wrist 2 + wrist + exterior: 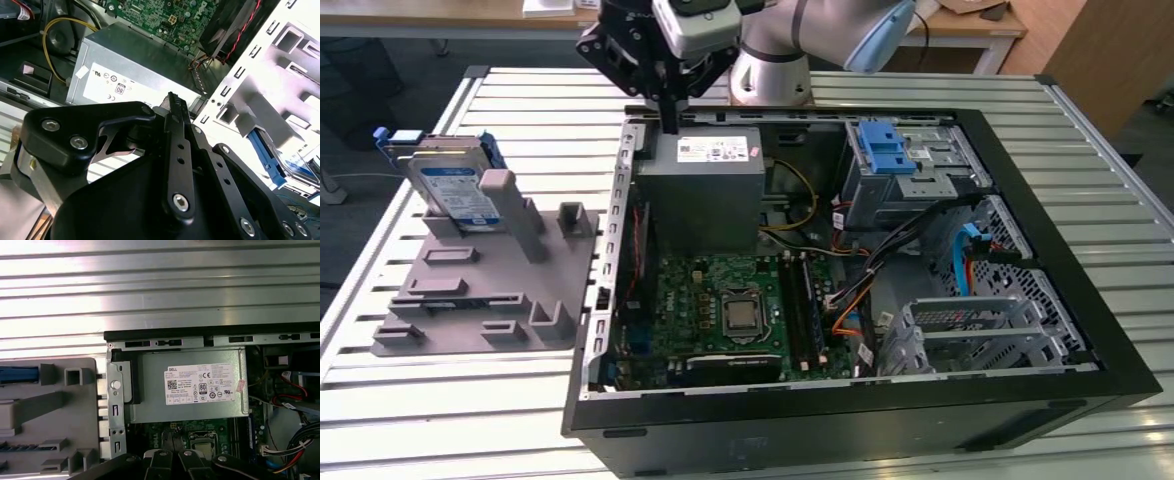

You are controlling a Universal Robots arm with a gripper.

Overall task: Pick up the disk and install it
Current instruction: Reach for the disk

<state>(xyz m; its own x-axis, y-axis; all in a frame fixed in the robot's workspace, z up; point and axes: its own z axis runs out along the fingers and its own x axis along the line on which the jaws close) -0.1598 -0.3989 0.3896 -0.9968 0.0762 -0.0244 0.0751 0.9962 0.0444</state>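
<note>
The disk stands on edge in a slot of the grey holder at the exterior view's left, outside the computer case; its blue-and-white label faces the camera and blue rails run round it. The second wrist view shows one blue rail of the disk, and the first wrist view a blue strip of the disk. My gripper hangs over the case's rear edge, above the grey power supply, well apart from the disk. Its fingers are pressed together with nothing between them.
The open black computer case lies on a slatted metal table. Inside are the motherboard, a drive cage with a blue latch, a second metal cage and loose cables. A wooden desk stands behind.
</note>
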